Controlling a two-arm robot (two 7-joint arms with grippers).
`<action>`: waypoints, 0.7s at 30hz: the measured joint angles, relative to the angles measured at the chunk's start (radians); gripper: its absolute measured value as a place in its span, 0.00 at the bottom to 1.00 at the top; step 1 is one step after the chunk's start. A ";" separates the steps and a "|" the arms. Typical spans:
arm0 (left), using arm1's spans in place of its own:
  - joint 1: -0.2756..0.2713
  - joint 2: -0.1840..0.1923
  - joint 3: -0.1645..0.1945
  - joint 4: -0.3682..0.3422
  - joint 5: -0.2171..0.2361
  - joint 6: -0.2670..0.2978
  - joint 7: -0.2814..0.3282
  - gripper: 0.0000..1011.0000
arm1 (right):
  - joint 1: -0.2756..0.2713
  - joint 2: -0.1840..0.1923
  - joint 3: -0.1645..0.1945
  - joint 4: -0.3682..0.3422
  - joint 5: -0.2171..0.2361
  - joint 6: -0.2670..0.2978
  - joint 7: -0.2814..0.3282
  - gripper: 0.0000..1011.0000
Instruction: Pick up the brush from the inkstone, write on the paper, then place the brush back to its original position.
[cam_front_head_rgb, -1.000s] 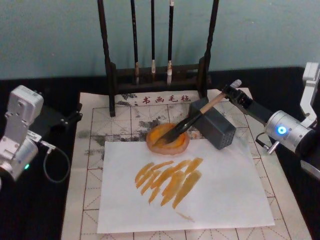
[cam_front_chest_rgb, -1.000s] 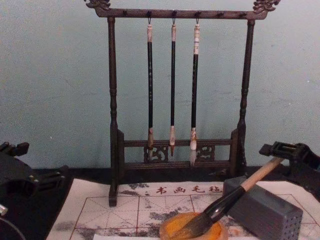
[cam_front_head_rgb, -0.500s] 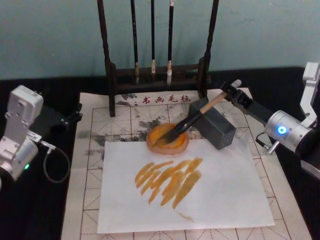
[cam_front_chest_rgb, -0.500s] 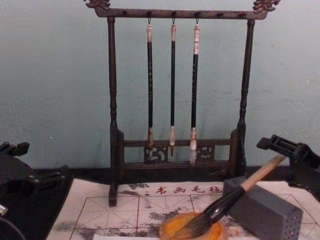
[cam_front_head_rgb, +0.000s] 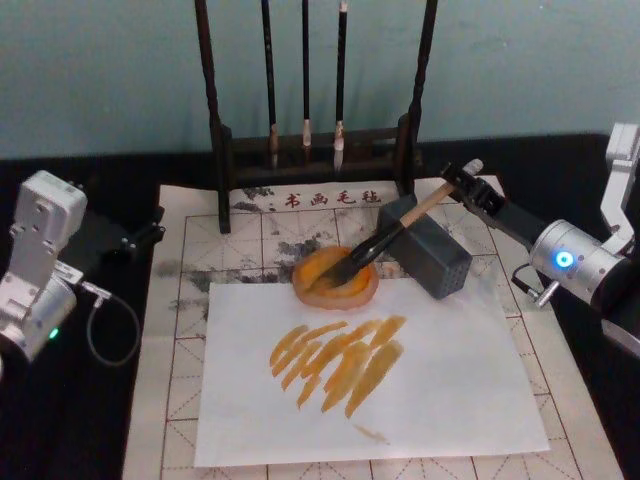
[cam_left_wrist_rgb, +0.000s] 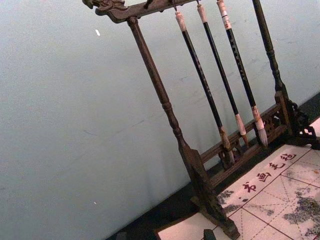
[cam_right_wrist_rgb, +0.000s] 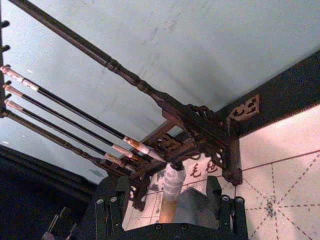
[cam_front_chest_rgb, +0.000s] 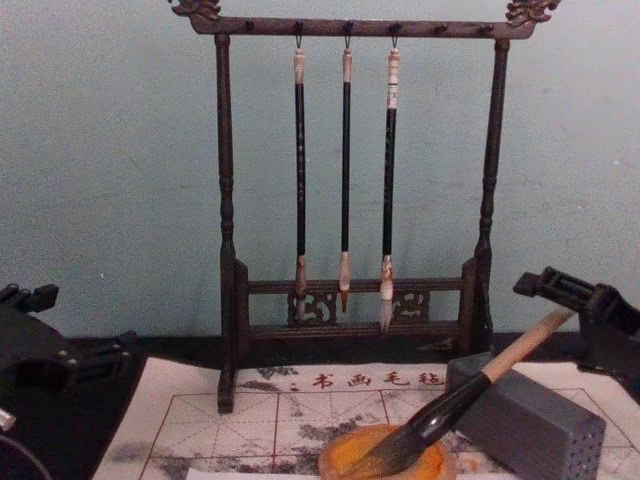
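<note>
Three slim brushes (cam_front_head_rgb: 305, 75) on rack (cam_front_head_rgb: 318, 150), brush (cam_front_head_rgb: 385, 235) across inkstone (cam_front_head_rgb: 335, 277) and grey block (cam_front_head_rgb: 432, 250), right end effector (cam_front_head_rgb: 467, 188) open around handle end, left end effector (cam_front_head_rgb: 140, 235) open.

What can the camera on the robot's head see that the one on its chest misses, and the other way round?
Head view alone: the plain white sheet with orange strokes, lying on the paper.

Chest view alone: the rack's top bar, where three slim brushes hang.

Both: the brush, bristles in the inkstone, handle leaning on a grey block, with the right gripper at its end.
</note>
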 joint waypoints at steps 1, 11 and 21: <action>0.000 0.000 0.000 0.000 0.000 0.000 0.000 0.99 | -0.001 0.001 0.000 -0.003 -0.001 -0.001 0.000 0.99; 0.000 0.000 0.000 0.000 0.000 0.000 0.000 0.99 | -0.045 0.055 0.006 -0.093 -0.096 -0.081 -0.043 0.99; 0.000 0.000 0.000 0.000 0.000 0.000 0.000 0.99 | -0.087 0.124 0.002 -0.144 -0.244 -0.182 -0.039 0.99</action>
